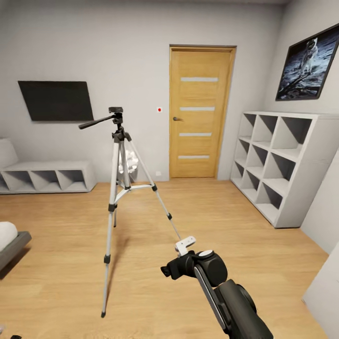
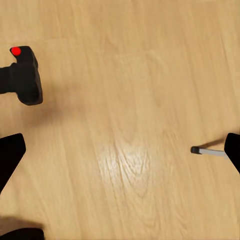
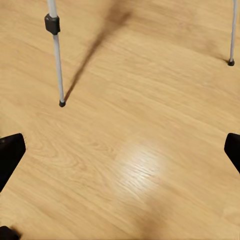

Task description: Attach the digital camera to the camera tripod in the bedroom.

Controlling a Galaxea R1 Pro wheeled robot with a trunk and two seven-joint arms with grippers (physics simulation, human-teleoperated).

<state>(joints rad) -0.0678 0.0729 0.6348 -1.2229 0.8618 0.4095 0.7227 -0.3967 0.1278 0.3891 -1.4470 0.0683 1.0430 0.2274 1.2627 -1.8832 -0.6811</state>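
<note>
Camera first: we saw the digital camera (image 2: 22, 75) lying on the wood floor (image 2: 130, 100) beside the left end effector (image 2: 122, 150), whose fingers stood spread and empty. The right end effector (image 3: 120, 150) was spread too, over the feet of the camera tripod (image 1: 117, 179).

Camera tripod (image 1: 118, 188) stands on the floor (image 1: 212, 221) at 11 o'clock, mid-room. Door (image 1: 200, 113) in the far wall at 12 to 1 o'clock, behind the tripod. Wall screen (image 1: 56, 100) at 10 o'clock, low shelf unit (image 1: 44, 176) beneath it. Tall cubby shelf (image 1: 278, 165) along the right wall at 2 o'clock, picture (image 1: 308, 63) above it. Bed corner (image 1: 12, 240) at 9 o'clock. Right arm (image 1: 221, 287) near, at 5 o'clock. Digital camera (image 2: 22, 75) lies on the floor in the left wrist view.
</note>
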